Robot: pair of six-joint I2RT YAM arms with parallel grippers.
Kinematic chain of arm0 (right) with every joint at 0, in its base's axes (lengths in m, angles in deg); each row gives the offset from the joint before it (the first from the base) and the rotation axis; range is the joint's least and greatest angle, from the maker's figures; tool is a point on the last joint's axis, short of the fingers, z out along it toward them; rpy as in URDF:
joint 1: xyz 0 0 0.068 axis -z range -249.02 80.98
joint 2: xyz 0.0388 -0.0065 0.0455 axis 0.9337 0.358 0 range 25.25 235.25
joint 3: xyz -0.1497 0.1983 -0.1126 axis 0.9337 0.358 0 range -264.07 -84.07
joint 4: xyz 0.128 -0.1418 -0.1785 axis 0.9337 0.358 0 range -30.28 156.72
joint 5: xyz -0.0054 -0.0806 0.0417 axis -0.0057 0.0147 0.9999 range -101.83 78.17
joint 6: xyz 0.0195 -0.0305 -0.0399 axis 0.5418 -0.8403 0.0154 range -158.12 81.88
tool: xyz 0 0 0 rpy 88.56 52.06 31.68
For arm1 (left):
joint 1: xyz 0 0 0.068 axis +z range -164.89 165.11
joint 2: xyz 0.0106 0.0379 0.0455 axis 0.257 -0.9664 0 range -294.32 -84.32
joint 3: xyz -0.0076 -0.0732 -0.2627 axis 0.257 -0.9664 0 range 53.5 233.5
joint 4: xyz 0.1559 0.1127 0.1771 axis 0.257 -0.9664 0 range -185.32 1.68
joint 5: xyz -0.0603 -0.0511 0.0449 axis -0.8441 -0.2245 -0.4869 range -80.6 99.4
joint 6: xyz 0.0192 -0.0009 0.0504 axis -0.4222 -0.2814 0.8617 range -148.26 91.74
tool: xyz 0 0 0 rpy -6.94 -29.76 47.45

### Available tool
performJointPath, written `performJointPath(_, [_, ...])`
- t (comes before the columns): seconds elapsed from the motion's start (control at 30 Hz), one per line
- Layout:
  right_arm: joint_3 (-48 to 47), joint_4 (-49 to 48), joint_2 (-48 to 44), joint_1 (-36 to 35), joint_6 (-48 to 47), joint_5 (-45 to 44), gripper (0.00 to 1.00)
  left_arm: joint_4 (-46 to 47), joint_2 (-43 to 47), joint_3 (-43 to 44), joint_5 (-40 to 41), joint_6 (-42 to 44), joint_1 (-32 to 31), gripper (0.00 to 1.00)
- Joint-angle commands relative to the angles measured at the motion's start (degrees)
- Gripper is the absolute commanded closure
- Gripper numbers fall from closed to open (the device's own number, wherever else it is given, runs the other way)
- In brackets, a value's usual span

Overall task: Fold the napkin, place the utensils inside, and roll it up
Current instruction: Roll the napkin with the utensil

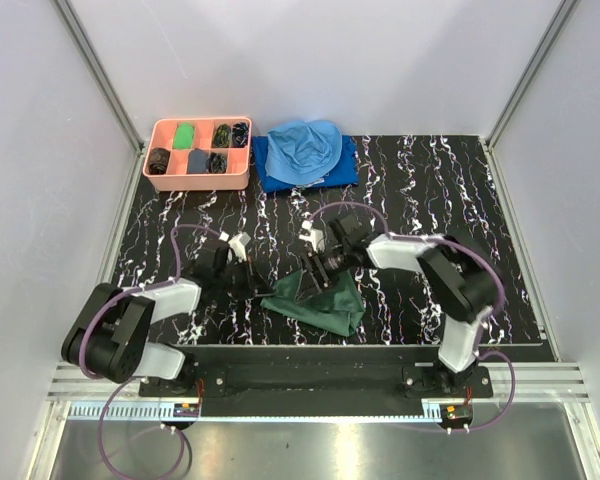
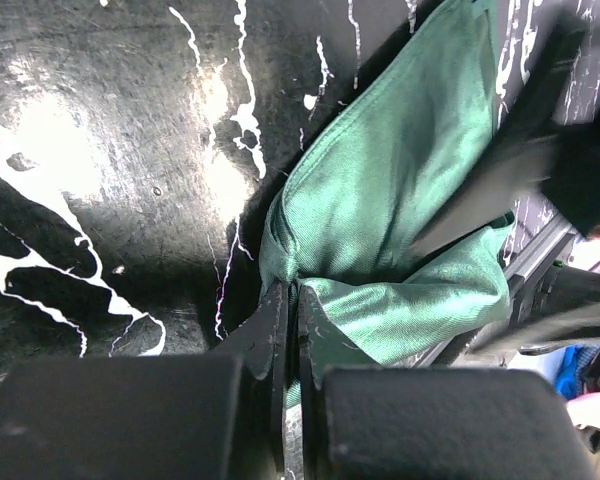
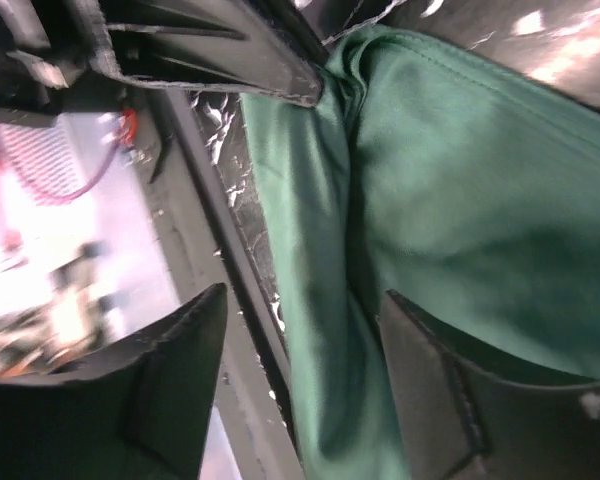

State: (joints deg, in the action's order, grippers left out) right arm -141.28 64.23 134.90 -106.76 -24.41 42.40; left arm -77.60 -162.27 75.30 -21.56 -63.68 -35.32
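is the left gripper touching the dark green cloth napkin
Touching: the left wrist view shows the left gripper shut on a bunched edge of the dark green cloth napkin.

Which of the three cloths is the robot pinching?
The dark green cloth napkin at the front: the left tool is shut on its edge. The light blue cloth and the royal-blue cloth lie untouched at the back.

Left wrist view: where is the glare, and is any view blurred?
Left wrist view: white glare on the glossy table at upper left; right wrist view: the napkin looks soft, the picture's left side washed out; top view: sharp, evenly lit.
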Motion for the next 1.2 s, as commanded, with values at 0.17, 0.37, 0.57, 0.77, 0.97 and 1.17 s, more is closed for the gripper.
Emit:
performJointPath(0.17, [6.0,11.3,-23.3,-15.6,-9.5,-51.0,0.2,-13.5,-4.7,8.2,1.9,3.0,-0.3,1.0])
performJointPath(0.37, [5.0,8.1,-21.2,-29.0,-11.8,-72.2,0.2,-19.6,-6.6,11.6,2.2,4.1,-0.3,1.0])
performJointPath(0.57, [1.7,7.8,-13.6,-33.5,-13.5,-75.7,0.2,-20.7,-6.6,11.9,2.1,4.2,-0.3,1.0])
performJointPath(0.77, [0.5,8.9,-9.7,-33.5,-11.1,-74.4,0.39,-21.0,-5.9,12.1,2.0,4.3,-0.3,1.0])
performJointPath(0.97, [2.9,8.3,-10.0,-31.7,-7.4,-67.1,0.64,-21.7,-3.4,12.1,3.5,3.8,-0.1,0.77])
performJointPath(1.17, [8.5,1.9,-13.0,-26.3,-4.6,-55.2,0.69,-23.5,4.8,12.5,7.5,3.4,0.8,0.34])
